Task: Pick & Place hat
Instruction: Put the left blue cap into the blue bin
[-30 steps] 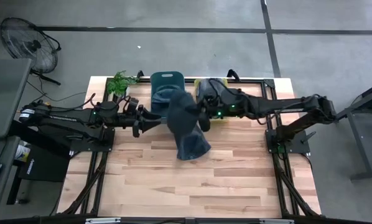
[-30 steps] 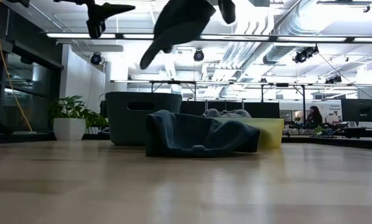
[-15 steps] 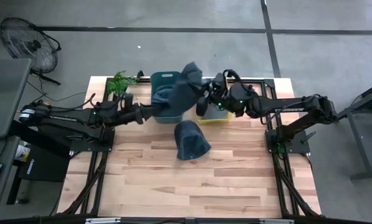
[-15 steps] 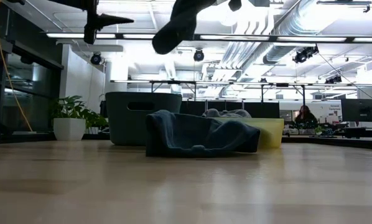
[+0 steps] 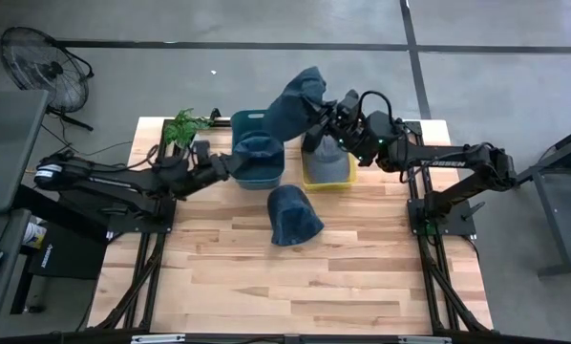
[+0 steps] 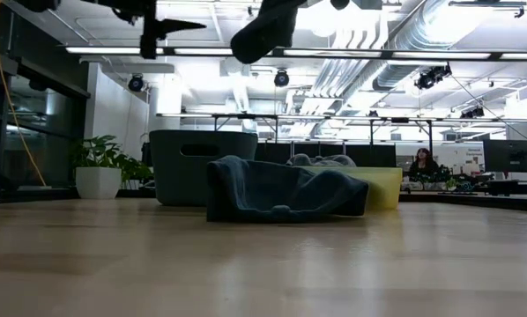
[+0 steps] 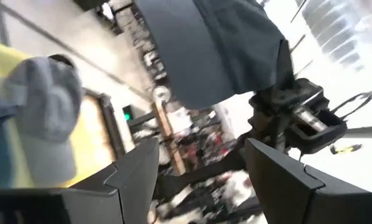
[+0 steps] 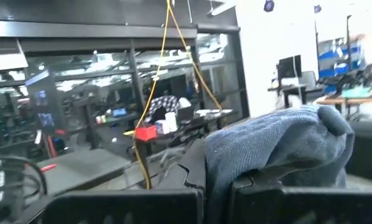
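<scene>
The support is a light wooden table [image 5: 266, 277] of lengthwise planks, bordered by a dark metal frame [image 5: 419, 220]. Along its far edge, side by side, stand a small potted plant [image 5: 182, 125] in a white pot, a dark teal bin [image 5: 257, 153] and a yellow bin [image 5: 328, 170]. A dark blue hat [image 5: 292, 215] lies crumpled directly on the boards, just in front of the two bins, apart from both. The near half of the tabletop shows only bare wood.
</scene>
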